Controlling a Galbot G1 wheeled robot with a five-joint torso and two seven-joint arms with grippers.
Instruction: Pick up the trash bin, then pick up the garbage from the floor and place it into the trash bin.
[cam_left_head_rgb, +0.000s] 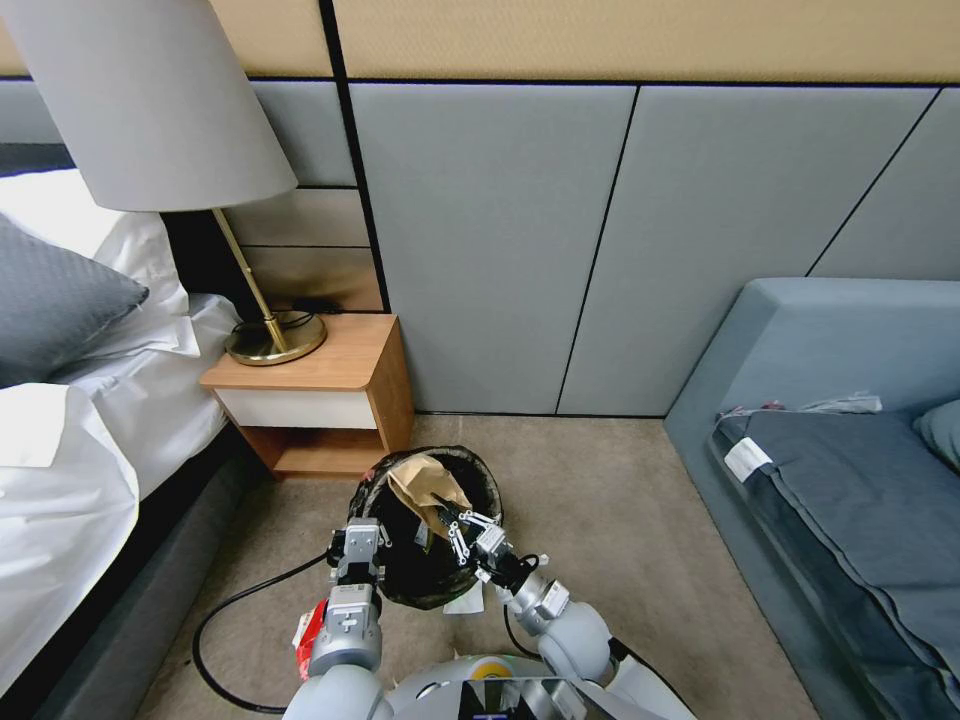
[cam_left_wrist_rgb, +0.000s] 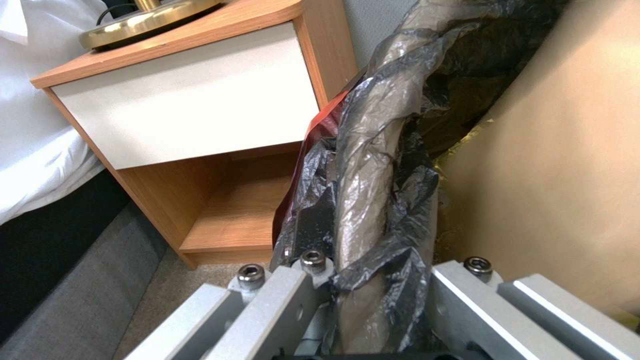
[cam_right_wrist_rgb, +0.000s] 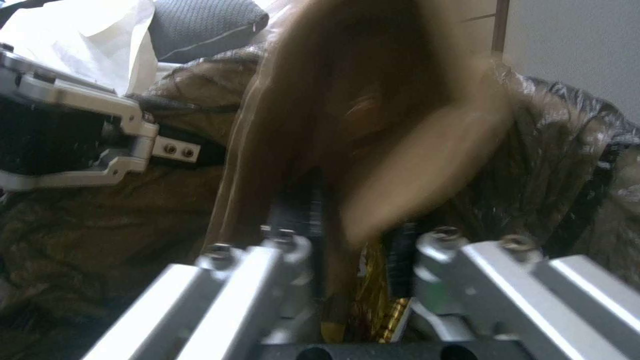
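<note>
Left end effector (cam_left_head_rgb: 357, 548) is clamped on the near-left rim of the trash bin (cam_left_head_rgb: 400, 580), and my left wrist view shows its fingers (cam_left_wrist_rgb: 313, 225) pinching the rim with the black liner bag (cam_left_wrist_rgb: 373, 165) bunched over it. I see the bin tipped toward the robot, just in front of the wooden nightstand (cam_left_head_rgb: 330, 400), above the carpet (cam_left_head_rgb: 620, 500). My right end effector (cam_left_head_rgb: 455, 520) sits over the bin's mouth with its jaws a little apart, a crumpled brown paper bag (cam_left_head_rgb: 425, 480) between and just beyond them. In the right wrist view the paper bag (cam_right_wrist_rgb: 373, 115) is blurred, so I would only say it looks loose between the fingers (cam_right_wrist_rgb: 293, 220) rather than gripped. Yellow wrapper (cam_right_wrist_rgb: 377, 280) shows inside the bin under that end effector. A red wrapper (cam_left_head_rgb: 312, 630) lies on the floor beside the left forearm, and a white paper scrap (cam_left_head_rgb: 465, 600) lies near the bin's base.
</note>
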